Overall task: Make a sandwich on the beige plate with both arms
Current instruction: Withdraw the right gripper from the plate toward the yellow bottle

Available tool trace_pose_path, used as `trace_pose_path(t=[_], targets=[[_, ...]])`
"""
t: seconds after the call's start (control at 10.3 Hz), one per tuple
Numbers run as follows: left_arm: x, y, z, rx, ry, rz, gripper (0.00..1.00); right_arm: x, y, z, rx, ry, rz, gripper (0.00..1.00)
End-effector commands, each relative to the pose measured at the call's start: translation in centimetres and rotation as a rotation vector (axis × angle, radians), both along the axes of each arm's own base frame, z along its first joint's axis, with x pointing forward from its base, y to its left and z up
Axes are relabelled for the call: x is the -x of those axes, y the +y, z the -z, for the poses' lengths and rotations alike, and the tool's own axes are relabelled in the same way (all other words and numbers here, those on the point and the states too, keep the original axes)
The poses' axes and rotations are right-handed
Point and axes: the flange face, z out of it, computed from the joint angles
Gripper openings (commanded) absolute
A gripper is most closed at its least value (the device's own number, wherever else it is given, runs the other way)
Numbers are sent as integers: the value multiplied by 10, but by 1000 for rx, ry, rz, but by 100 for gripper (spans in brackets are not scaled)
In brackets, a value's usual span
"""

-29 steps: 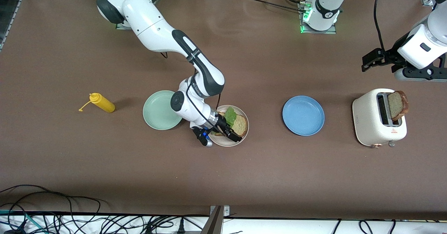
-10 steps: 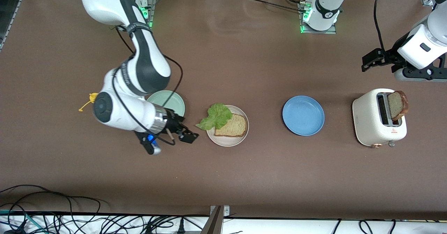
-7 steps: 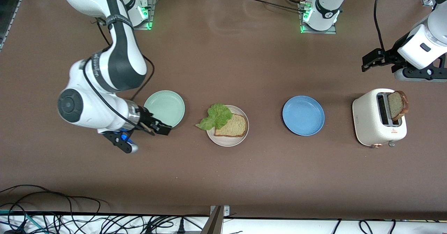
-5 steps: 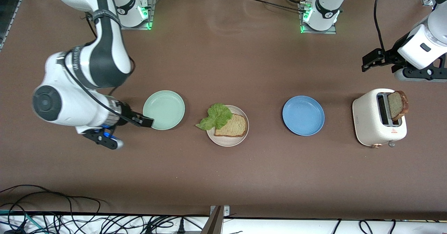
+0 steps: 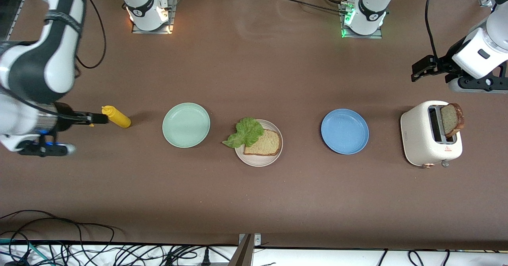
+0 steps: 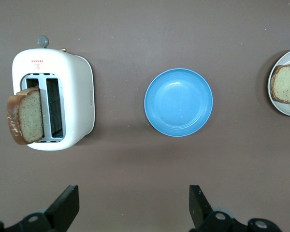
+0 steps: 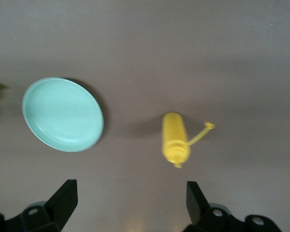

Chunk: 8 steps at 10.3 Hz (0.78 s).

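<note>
step: bread slice (image 5: 263, 143) and lettuce (image 5: 245, 133) lie on beige plate (image 5: 258, 159), top slice (image 5: 452, 119) waits in toaster (image 5: 430, 139) | left tool (image 6: 133, 208) wide, empty, over bench near toaster | right tool (image 7: 128, 203) wide, empty, by yellow bottle (image 5: 116, 116) | next: I think left tool must grab top slice

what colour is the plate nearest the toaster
Blue. The blue plate beside the toaster shows best in the left wrist view.

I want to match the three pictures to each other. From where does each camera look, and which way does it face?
Front view: high across the table, facing both bases; shows both arms.
Left wrist view: looks down on toaster, blue plate; open left gripper shows.
Right wrist view: looks down on mint-green plate, yellow bottle; open right gripper shows.
Shared: front and left wrist show beige plate.
</note>
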Motion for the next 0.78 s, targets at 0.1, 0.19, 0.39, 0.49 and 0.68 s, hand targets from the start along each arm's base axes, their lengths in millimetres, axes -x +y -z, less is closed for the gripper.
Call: trace_pose_path(t=[0.1,0.19,0.39,0.49,0.68], targets=[[-1,1,-6,-11,3,0,100,41,-92,12,-123,32,-165,100],[-1,1,-6,-11,3,0,100,52,-113,24,-155,45,-191,100],[-1,1,-6,-12,3,1,100,75,-153,51,-231,15,-279,100],[-1,0,-6,-11,3,0,100,87,-170,63,-267,-35,-352,100],[-2,0,-9,-10,-3,0,100,110,-192,97,-366,-153,-471,100]])
